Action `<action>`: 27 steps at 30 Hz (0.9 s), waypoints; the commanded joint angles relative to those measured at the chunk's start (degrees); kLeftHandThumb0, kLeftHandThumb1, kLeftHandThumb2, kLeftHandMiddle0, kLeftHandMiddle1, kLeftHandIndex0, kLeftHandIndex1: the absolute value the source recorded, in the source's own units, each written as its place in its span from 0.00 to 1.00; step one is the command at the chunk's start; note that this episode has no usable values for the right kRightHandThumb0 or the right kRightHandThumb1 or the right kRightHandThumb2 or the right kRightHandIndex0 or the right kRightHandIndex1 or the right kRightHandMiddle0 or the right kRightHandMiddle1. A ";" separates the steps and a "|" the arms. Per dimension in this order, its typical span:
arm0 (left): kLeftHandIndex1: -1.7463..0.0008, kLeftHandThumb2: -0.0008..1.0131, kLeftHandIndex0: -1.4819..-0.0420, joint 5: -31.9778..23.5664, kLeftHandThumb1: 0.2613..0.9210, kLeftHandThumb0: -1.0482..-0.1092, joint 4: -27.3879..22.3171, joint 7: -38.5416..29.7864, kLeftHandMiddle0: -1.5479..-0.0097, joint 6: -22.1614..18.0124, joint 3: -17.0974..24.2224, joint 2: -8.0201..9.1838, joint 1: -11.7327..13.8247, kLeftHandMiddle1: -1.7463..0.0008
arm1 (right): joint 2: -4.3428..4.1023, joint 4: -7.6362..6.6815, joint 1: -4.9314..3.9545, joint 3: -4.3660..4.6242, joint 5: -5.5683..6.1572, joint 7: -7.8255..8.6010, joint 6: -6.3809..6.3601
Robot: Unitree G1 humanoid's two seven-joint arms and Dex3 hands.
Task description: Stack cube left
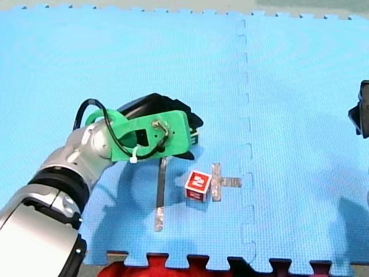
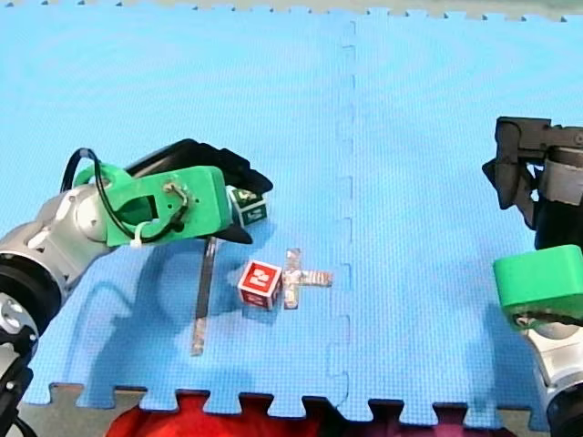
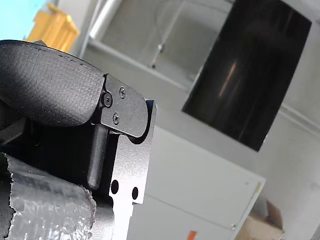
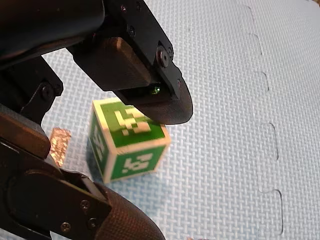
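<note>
left hand [image 2: 211, 173]: fingers [image 4: 170, 100] open around green cube [image 4: 127, 137], just far-left of red cube [image 2: 260, 284] | red cube on mat [image 2: 410, 109] by tape cross [image 2: 305, 277] | right hand [image 2: 521, 173]: empty, right edge | progress: green not yet picked; carrying over and stacking on red remain

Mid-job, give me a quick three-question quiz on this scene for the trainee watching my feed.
1. True or false: the red cube sits on the blue mat with nothing stacked on it.
2. Which cube is at the left hand? A. red cube B. green cube C. none
3. Fill in: the right hand is over the mat's right part, across the seam; the red cube lies on the ___ hand's side of that seam.

Key: 1 true; 2 B; 3 left.
</note>
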 commanded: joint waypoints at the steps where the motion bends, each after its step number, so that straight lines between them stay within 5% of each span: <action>1: 1.00 0.01 0.52 0.16 0.70 0.22 0.19 0.19 0.40 0.14 0.25 0.03 0.04 0.00 | -0.27 -0.02 0.22 -0.08 0.07 -0.19 -0.26; 7: 1.00 0.00 0.53 1.39 0.69 0.21 0.52 0.80 0.39 0.29 -0.52 -0.03 0.17 0.00 | -0.37 -0.74 0.79 -0.19 0.36 0.16 -0.43; 15: 1.00 0.00 0.69 1.55 0.70 0.18 0.65 -3.69 0.39 2.58 -0.57 -0.04 -0.05 0.00 | -0.40 -2.24 1.69 -0.40 0.50 0.44 -0.09; 27: 1.00 0.01 0.71 2.99 0.73 0.15 0.36 -5.24 0.39 2.78 -2.33 1.47 0.95 0.00 | -0.86 -2.73 2.18 -1.13 1.65 1.71 -0.35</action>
